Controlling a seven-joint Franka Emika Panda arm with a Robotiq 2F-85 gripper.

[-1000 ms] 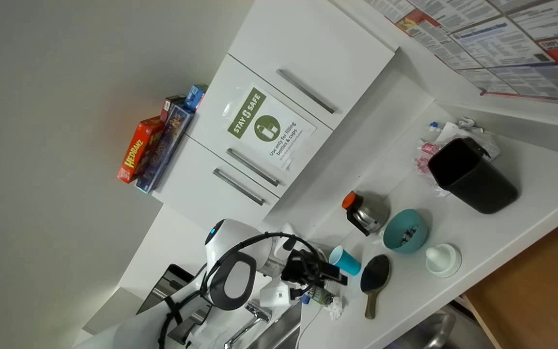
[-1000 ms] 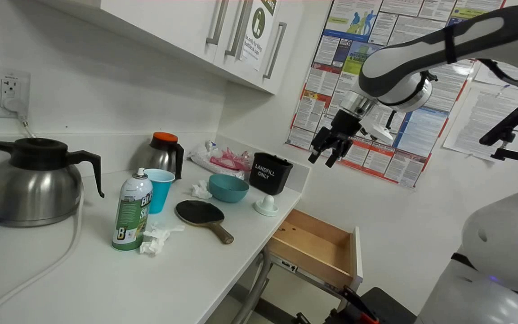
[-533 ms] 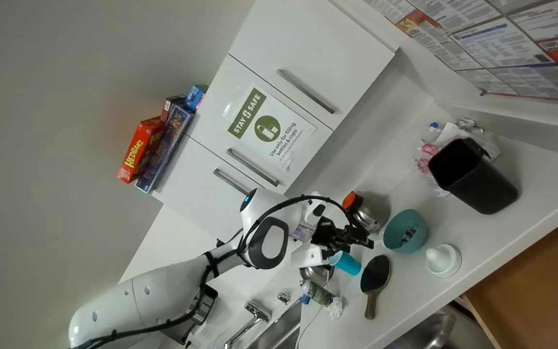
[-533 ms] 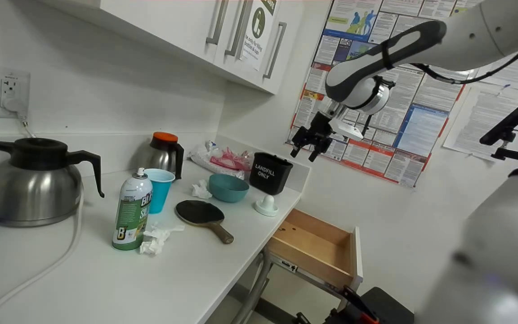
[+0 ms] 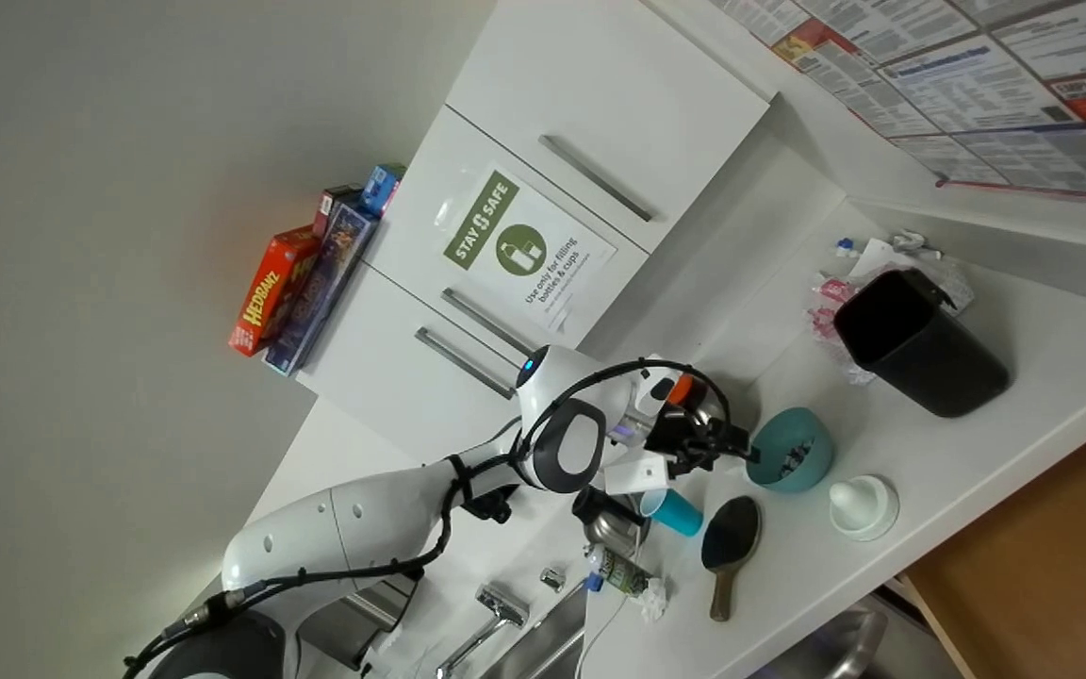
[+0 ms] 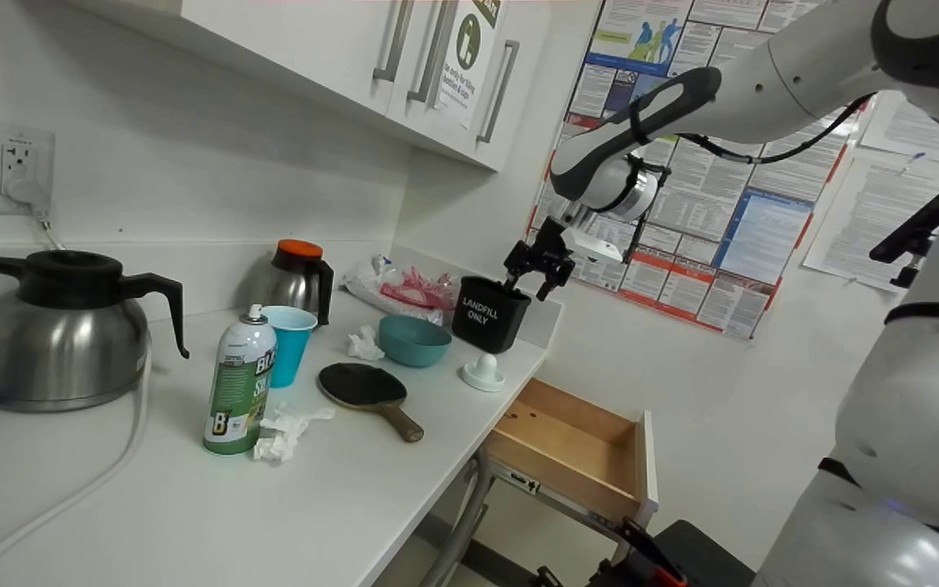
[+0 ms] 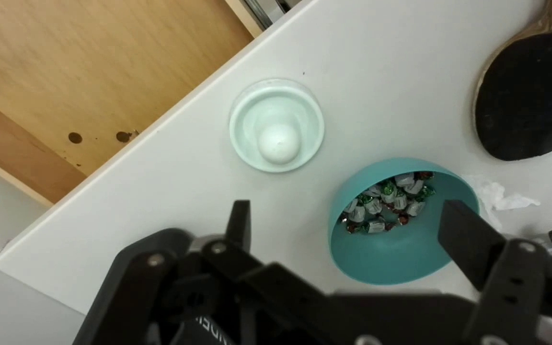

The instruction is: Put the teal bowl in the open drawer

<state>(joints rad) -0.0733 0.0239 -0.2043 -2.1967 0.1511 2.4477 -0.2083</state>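
Teal bowl, wrapped sweets inside, is seen resting on the counter! The gripper has just been carried closer, jaws spread wide; a pickup, it seems, is being lined up, the open drawer left for later.

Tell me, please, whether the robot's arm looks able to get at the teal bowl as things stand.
Probably yes: the gripper hangs open above the counter, and no other object shows over the teal bowl. The black bin nearby may crowd its approach.
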